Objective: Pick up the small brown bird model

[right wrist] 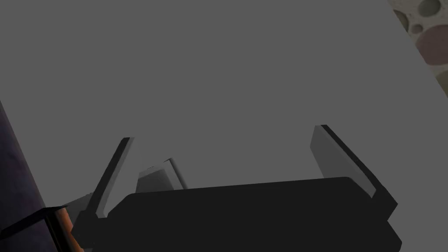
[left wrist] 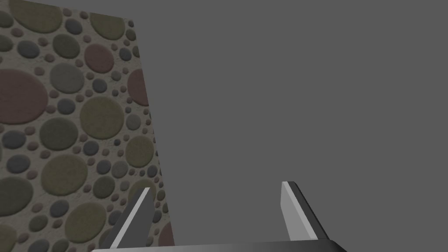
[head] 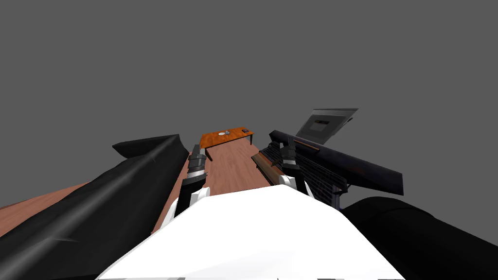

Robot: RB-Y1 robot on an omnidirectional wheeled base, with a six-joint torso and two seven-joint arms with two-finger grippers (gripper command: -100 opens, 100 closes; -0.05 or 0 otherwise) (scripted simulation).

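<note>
Facing an orange table [head: 214, 139] at centre frame of the head view, beyond a strip of red-brown floor [head: 233, 167] running between a black sofa [head: 97, 204] at lower left and a dark barbecue grill [head: 311, 167] at right. Holding nothing in left gripper [left wrist: 216, 186] or right gripper [right wrist: 224, 133], fingers of each spread wide apart. Cannot tell whether the bird model is in view; the few tiny things [head: 226, 132] on that tabletop, too small to make out, are well apart from both grippers.

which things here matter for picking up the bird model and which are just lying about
For the job: the bird model, though whether it is in view can't be told; left hand and right hand, both open.
Lying about: black sofa; dark barbecue grill; grey screen behind it.
Can't tell which: orange table; small things on it, too small to tell whether the bird is among them.
</note>
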